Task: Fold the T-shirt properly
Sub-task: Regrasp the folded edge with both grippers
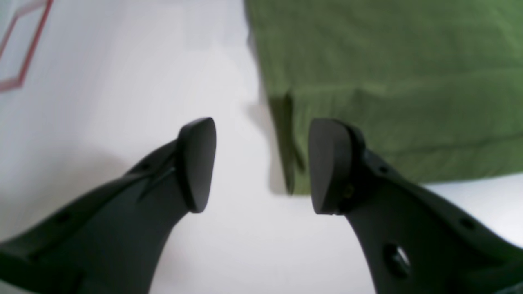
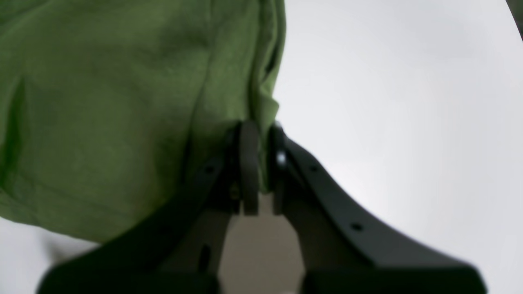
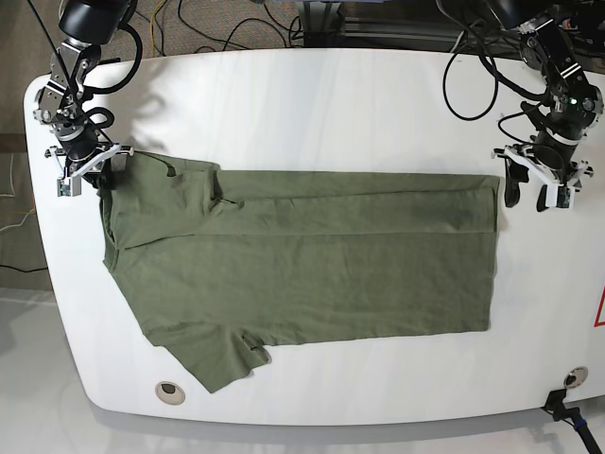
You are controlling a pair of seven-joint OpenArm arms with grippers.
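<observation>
- Left wrist view: my left hand [image 1: 261, 165] is about half open with nothing between its fingers [image 1: 198, 163]. It hangs over bare white worktop [image 1: 122, 102].
- The T-shirt [image 1: 388, 81] fills the area from twelve to three o'clock of this view. Its corner comes down just beside the right-side finger, a little toward twelve o'clock of the gap. I cannot tell whether the cloth touches that finger.
- A folded edge of the cloth stands up slightly along the shirt's near side, casting a thin shadow on the worktop.
- A red outline marking [image 1: 24, 49] shows on the worktop at ten o'clock.
- Right wrist view: my right hand [image 2: 259, 167] is closed almost fully, and a bunched edge of the T-shirt [image 2: 102, 102] is pinched between its fingers [image 2: 249, 163].
- The green cloth spreads from nine to twelve o'clock of this view, with gathered folds running up from the grip. White worktop [image 2: 388, 102] lies from one to four o'clock.
- Base view: the T-shirt [image 3: 312, 255] lies flat across the middle of the worktop [image 3: 312, 95], its far part folded over toward me in a long band.
- The right hand [image 3: 90, 165] sits at nine o'clock of the shirt, on the shirt's far corner at that end.
- The left hand [image 3: 536, 184] sits at three o'clock, just beside the shirt's far corner there, apart from the cloth as far as I can see.
- A short sleeve points toward seven o'clock at the shirt's near edge.
- A small round fitting [image 3: 168, 390] is set in the worktop at seven o'clock.
</observation>
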